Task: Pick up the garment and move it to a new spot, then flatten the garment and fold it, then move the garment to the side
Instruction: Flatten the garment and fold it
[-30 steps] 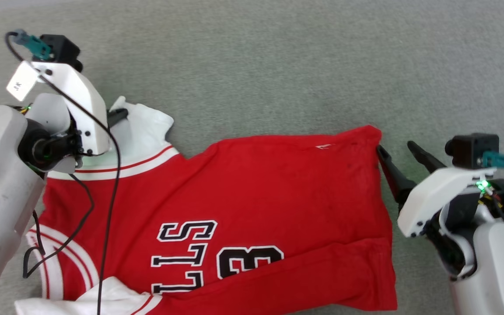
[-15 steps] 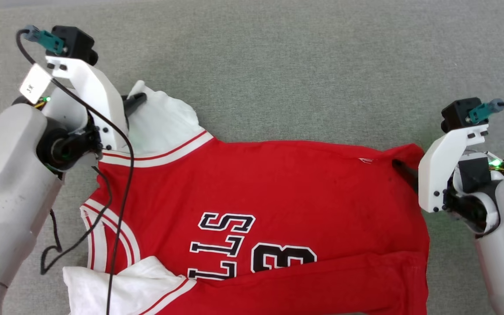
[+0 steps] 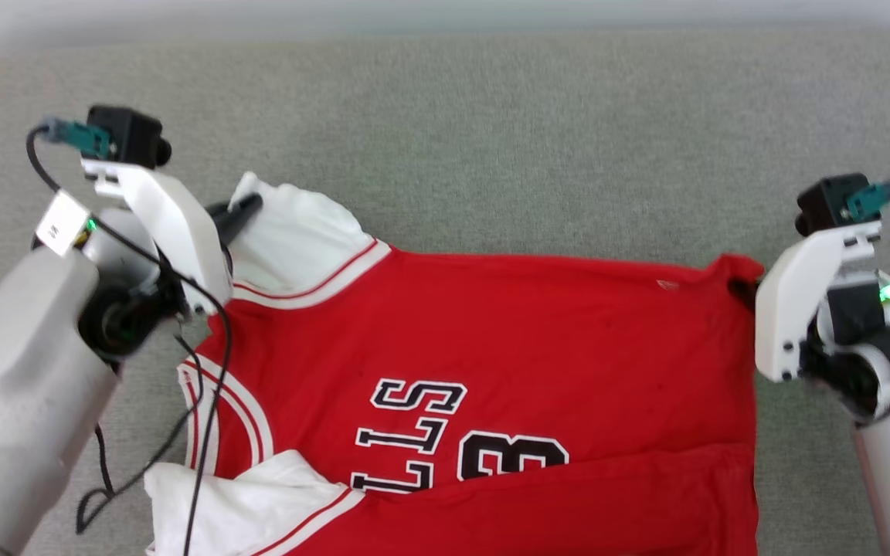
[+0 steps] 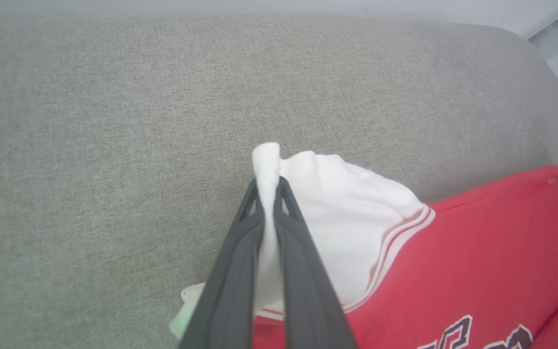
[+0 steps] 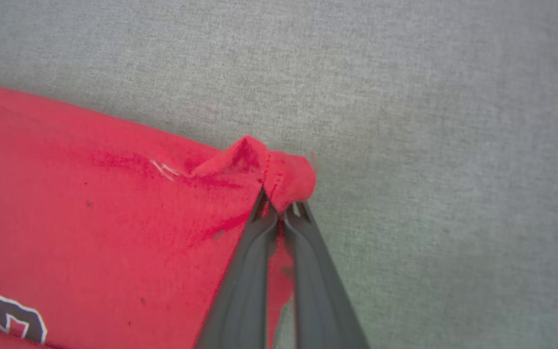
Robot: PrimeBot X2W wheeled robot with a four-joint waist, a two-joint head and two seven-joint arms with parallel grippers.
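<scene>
A grey woven surface (image 3: 491,116) carries the garment (image 3: 491,324), spread wide; left fingers (image 4: 238,252) clamp its white sleeve (image 4: 337,203); right fingers (image 5: 252,271) clamp a red hem corner (image 5: 284,179), likely for pulling it flat.

Red garment (image 3: 491,332) — white sleeves (image 3: 298,232) (red-striped), grey surface (image 3: 491,131)

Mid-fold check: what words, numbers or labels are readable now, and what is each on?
"LLS": black, white-outlined letters on the bright red jersey garment, cut off by a red fold.
"3": matching digit beside them, partly covered.
White paper tag at the head view's left: too blurred to read.
Small white mark near the garment's edge: too small to read.
</scene>
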